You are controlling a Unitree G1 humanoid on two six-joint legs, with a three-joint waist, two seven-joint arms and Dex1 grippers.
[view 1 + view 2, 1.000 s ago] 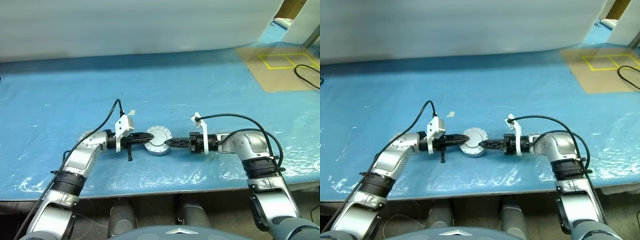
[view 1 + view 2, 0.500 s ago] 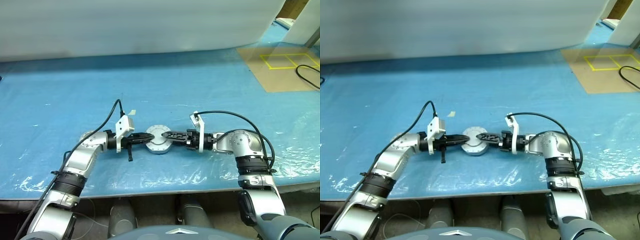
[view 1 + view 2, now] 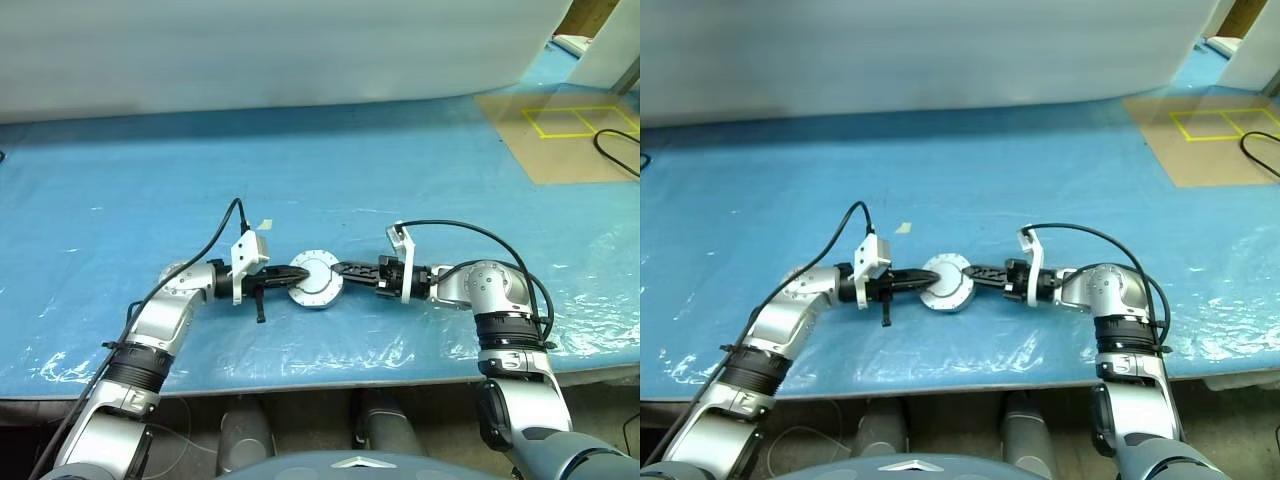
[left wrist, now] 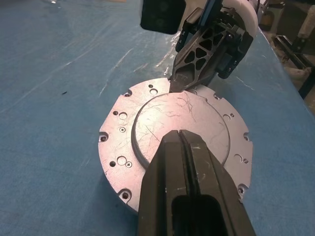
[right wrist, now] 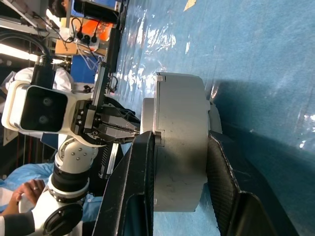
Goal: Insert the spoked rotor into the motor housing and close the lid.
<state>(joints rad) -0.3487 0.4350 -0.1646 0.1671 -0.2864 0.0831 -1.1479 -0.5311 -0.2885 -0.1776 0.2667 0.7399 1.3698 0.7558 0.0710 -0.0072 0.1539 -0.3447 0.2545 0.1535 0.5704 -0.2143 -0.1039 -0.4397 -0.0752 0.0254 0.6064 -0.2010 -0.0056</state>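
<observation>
The lid (image 3: 316,280) is sitting plain face up on the motor housing (image 5: 179,167), the two stacked as one round silver block on the blue sheet (image 3: 330,170) near the front edge of the table, between my two arms. In my left wrist view I am seeing its pale grey top with a raised, scratched centre disc and a ring of small holes round the rim.

My left gripper (image 3: 297,271) is lying with its black fingers pressed together, their tips resting on the near part of the lid's top. It is sitting just as it was a second ago.

My right gripper (image 3: 340,270) is the one that is changing. A second ago it was reaching level at the block's side with its tip at the rim; now the wrist is turned and the hand is standing closer in. In my right wrist view I am looking along its fingers (image 5: 140,187): one is lying against the lid's face and the other against the housing's underside, with the block's thickness between them, so the jaws are closing on the stack from top and bottom.

A person's hand (image 5: 30,189) is showing at the edge of my right wrist view, well apart from the work.
</observation>
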